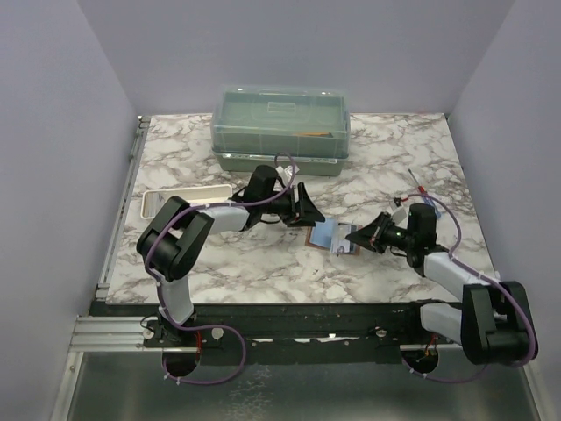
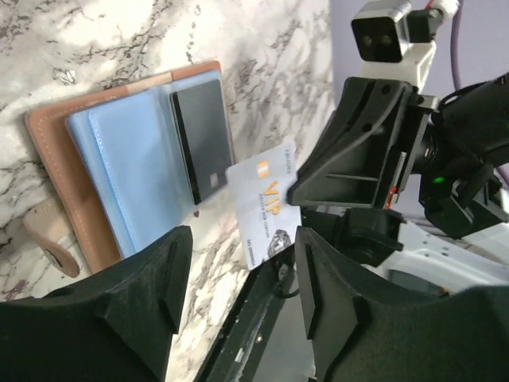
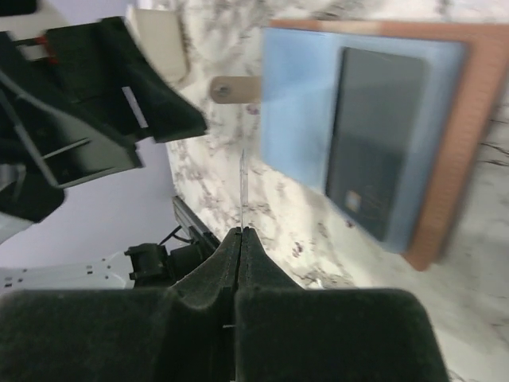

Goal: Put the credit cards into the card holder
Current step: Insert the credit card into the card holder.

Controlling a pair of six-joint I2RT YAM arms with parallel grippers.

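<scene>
Marbled grey-white worktop (image 1: 263, 272), pale lilac walls on three sides.
We see the card holder (image 1: 329, 235) lying open and flat mid-worktop, long axis running left to right, a dark card (image 2: 203, 139) in one blue pocket. Our right claw (image 3: 241, 235) is clenched on a white card (image 2: 266, 211) that reaches toward the holder. Our left claw (image 1: 308, 210) hangs released beside it.

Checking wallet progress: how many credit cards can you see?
2. A dark card sits in a blue pocket of the open card holder; a white VIP card is pinched in the right hand. Others may be hidden.
</scene>
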